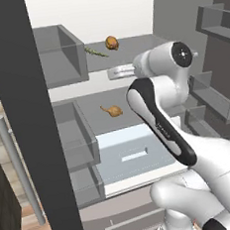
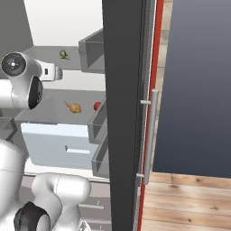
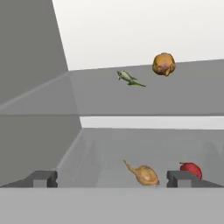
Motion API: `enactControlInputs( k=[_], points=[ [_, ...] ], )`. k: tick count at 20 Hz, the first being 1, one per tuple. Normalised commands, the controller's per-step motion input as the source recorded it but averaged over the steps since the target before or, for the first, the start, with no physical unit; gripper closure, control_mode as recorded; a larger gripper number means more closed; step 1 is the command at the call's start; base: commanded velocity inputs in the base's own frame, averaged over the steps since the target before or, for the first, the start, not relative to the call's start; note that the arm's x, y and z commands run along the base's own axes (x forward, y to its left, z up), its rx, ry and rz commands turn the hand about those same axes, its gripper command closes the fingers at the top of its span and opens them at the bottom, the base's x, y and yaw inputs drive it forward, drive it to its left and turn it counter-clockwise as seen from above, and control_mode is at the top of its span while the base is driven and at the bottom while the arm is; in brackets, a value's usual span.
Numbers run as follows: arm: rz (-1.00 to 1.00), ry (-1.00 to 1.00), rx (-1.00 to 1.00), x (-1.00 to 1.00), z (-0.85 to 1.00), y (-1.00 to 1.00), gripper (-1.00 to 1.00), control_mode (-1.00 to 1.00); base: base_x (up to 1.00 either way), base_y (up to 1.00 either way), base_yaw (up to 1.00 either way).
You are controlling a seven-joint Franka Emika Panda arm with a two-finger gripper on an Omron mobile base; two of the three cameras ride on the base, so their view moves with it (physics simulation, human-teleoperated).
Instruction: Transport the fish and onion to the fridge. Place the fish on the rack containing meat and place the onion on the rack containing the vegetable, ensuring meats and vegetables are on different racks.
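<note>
Your view opens on the fridge (image 1: 92, 9), its white inner walls framing two flat grey shelves. On the upper shelf (image 3: 175, 94), the rack containing meat, the meat (image 3: 164, 64) sits near the back wall with the fish (image 3: 129, 78) lying just to its left. On the lower shelf (image 3: 109, 153) the onion (image 3: 144, 174) rests beside the vegetable (image 3: 191, 169), close but apart. Your gripper (image 3: 113, 178) stands with its fingers (image 3: 43, 178) spread wide, holding nothing
</note>
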Motion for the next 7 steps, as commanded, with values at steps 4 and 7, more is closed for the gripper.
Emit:
enactControlInputs(
  k=[4, 7],
  points=[
    [-0.03, 0.21, 0.0, -1.0, 0.0, -0.34, -1.0, -1.0, 0.0, 0.0, 0.0],
    [-0.03, 0.2, 0.0, -1.0, 0.0, -0.27, -1.0, -1.0, 0.0, 0.0, 0.0]
  ],
)
